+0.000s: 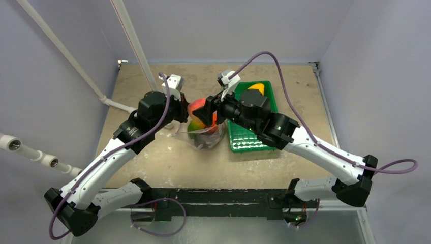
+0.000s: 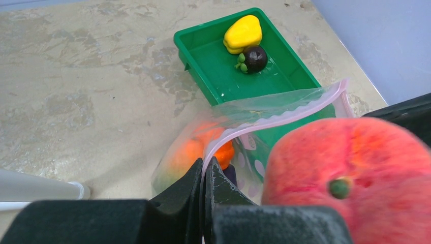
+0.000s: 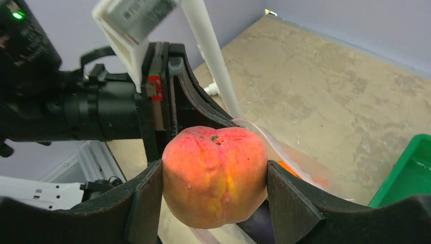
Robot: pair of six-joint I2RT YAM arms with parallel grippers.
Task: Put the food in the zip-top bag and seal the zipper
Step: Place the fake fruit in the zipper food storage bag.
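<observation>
The zip-top bag (image 2: 300,104) is clear and crinkled, with a pinkish zipper (image 2: 284,120) along its raised top edge and white dots printed on its wall. It stands on the bench (image 2: 76,76) between the two arms, just beside the green tray (image 2: 219,22). The left jaws are closed narrow, pinching the zipper strip at the near corner of the bag and holding that edge up. The right jaws stand wide and clamp a red-orange peach (image 3: 216,175) by its two sides, stem end up. In the left wrist view the peach sits just beside the bag's mouth; whether it touches the plastic cannot be told. Inside the bag lie an orange piece (image 2: 206,147) and a green piece (image 1: 194,127). The tray holds a yellow bell pepper (image 2: 243,33) and a dark purple mangosteen (image 2: 254,58), touching, at its far end.
</observation>
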